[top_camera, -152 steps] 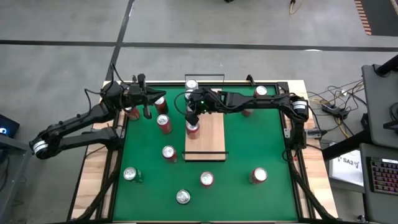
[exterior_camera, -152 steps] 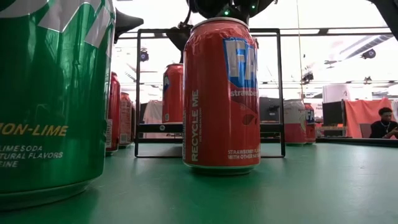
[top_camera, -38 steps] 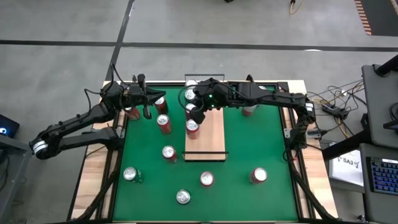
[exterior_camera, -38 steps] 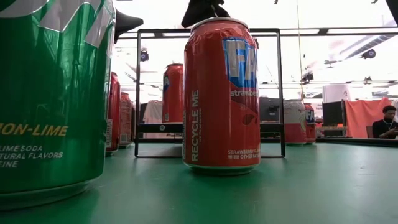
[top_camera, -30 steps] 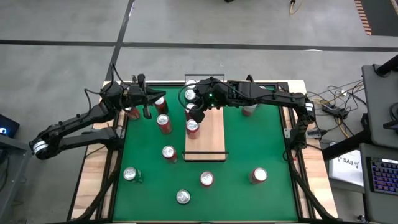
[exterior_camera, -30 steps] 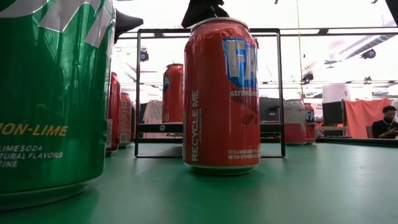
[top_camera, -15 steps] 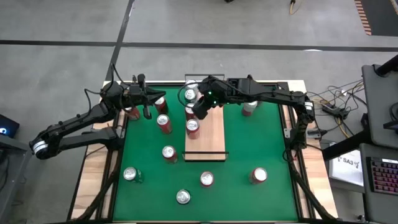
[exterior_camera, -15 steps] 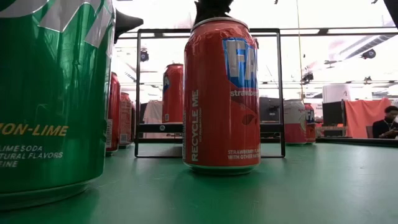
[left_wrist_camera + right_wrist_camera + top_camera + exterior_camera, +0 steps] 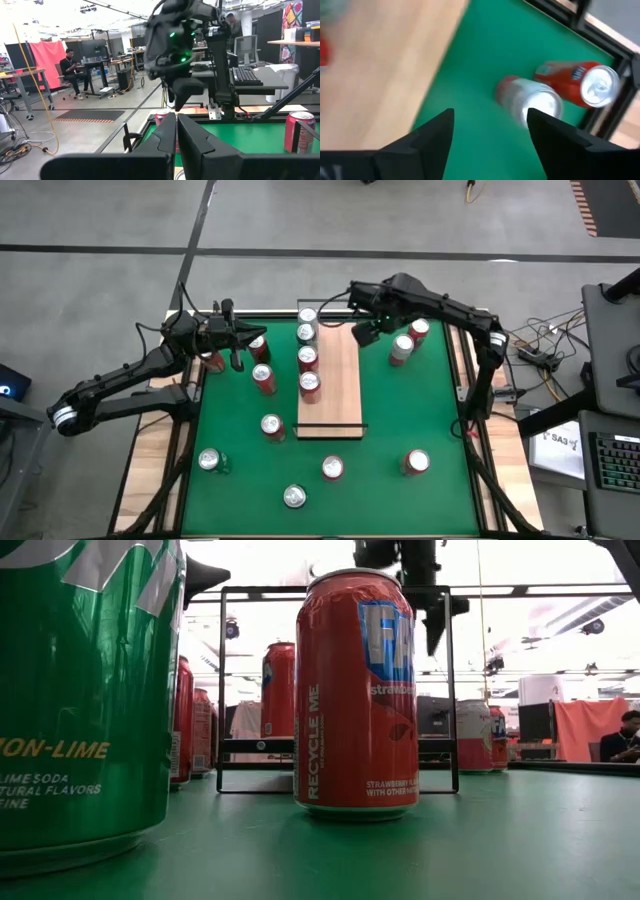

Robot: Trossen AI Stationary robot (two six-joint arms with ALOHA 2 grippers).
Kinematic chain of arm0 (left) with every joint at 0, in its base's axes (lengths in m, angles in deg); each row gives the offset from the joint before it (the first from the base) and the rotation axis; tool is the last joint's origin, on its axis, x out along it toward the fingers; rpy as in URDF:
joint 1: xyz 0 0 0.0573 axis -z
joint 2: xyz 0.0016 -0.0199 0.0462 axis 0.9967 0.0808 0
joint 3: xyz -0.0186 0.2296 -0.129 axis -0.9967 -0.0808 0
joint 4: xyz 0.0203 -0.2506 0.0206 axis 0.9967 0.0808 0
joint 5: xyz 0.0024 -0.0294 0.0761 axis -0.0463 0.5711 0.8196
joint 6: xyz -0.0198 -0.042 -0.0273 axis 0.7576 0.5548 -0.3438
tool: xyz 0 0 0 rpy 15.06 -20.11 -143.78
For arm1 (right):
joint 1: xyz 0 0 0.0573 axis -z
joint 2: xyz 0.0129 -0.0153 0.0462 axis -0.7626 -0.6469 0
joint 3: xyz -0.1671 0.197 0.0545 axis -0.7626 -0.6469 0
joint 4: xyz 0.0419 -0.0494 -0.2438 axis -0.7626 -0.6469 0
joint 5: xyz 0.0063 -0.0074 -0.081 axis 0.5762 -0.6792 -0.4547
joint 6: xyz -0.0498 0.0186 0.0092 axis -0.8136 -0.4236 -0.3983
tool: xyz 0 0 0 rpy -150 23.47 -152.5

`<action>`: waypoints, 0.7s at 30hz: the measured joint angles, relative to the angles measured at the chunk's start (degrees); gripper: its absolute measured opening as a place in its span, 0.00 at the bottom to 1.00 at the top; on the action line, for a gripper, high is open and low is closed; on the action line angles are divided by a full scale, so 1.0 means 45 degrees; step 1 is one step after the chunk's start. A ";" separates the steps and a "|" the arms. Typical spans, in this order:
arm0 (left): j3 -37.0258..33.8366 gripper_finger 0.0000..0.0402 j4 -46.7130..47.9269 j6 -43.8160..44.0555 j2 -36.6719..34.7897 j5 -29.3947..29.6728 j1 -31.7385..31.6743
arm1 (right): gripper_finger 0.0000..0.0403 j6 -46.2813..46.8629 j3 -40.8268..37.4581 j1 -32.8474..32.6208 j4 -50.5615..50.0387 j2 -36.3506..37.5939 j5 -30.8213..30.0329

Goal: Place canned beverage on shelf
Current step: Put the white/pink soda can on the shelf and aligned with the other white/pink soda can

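A: Green mat (image 9: 400, 420) on a wood-edged table, concrete floor around. The shelf (image 9: 340, 395) lies mid-mat, running front to back. Four cans stand on it in a row down its left edge: two silver-topped cans (image 9: 306, 333) at the far end, a red can (image 9: 308, 358) next, another red can (image 9: 310, 383) nearest the middle. So I'd call at least four placed.

B: Right gripper?

A: Right gripper (image 9: 363, 332) is off the row, over the shelf's far right edge toward two cans. In its wrist view the fingers (image 9: 427, 137) are spread wide with nothing between them, and a pale can (image 9: 532, 102) and a red can (image 9: 582, 85) sit on the mat ahead.

B: Left?

A: Left gripper (image 9: 237, 343) waits at the far-left corner of the mat, fingers (image 9: 165, 137) pressed together, empty.

B: What's left?

A: Plenty loose: a red can (image 9: 263, 378) just left of the shelf, one (image 9: 271, 425) nearer, a green can (image 9: 210, 461) front left, cans (image 9: 332, 468) and (image 9: 415, 462) at the front. The shelf's right side and near end are bare.

B: Obstacles?

A: My guess: the black rail (image 9: 330, 427) at the near end.
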 joint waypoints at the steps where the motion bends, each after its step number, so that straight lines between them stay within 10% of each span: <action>1: 0.0000 0.00 0.0004 0.0001 0.0000 -0.0001 0.0001 | 0.63 -0.0002 -0.0193 0.0209 -0.0015 0.0017 0.0048; 21: 0.0000 0.00 0.0141 -0.0191 0.0005 -0.0002 0.0002 | 0.64 -0.0155 -0.3642 0.1415 -0.0013 0.0252 0.0361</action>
